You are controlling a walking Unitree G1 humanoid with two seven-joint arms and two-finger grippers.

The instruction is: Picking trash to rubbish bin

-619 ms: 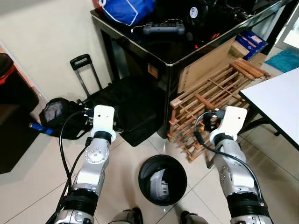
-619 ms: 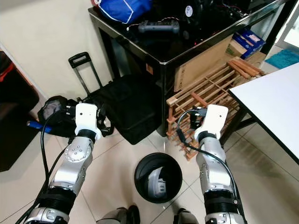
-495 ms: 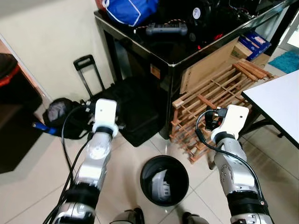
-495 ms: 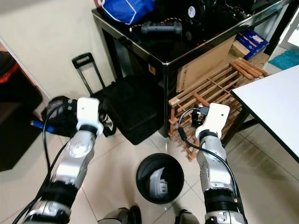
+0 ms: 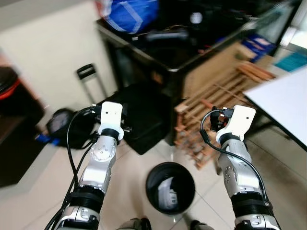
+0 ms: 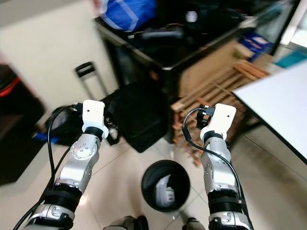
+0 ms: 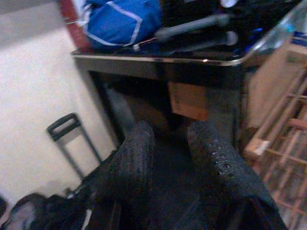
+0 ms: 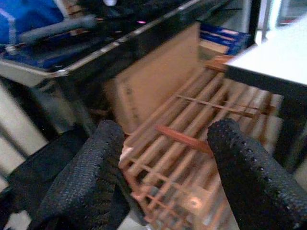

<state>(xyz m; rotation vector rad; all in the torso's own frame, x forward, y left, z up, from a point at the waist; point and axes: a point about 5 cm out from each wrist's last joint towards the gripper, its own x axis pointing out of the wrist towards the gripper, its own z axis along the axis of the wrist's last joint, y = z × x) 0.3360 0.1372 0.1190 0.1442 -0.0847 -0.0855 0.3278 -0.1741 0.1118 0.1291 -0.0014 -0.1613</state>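
A black round rubbish bin (image 5: pixel 150 178) stands on the tiled floor just before my feet, between my two arms. A white piece of trash (image 5: pixel 167 194) lies inside it. Both arms are raised over the floor on either side of the bin. My left gripper (image 7: pixel 170 132) is open by a narrow gap with nothing between its fingers, and it points at the dark space under the black table. My right gripper (image 8: pixel 165 129) is open wide and empty, and it faces the wooden rack (image 8: pixel 192 139).
A black glass table (image 5: pixel 180 57) carries a blue bag (image 5: pixel 129 14) and a black controller (image 5: pixel 163 34). Under and beside it are a black suitcase (image 5: pixel 139 112), a cardboard box (image 5: pixel 216 64) and the wooden rack (image 5: pixel 218 98). A white table (image 5: pixel 283 98) is at the right, a dark backpack (image 5: pixel 62 125) at the left.
The whole picture has shifted a little and turned blurry, so the camera is moving. Both arms hold about the same raised pose, and the bin stays put.
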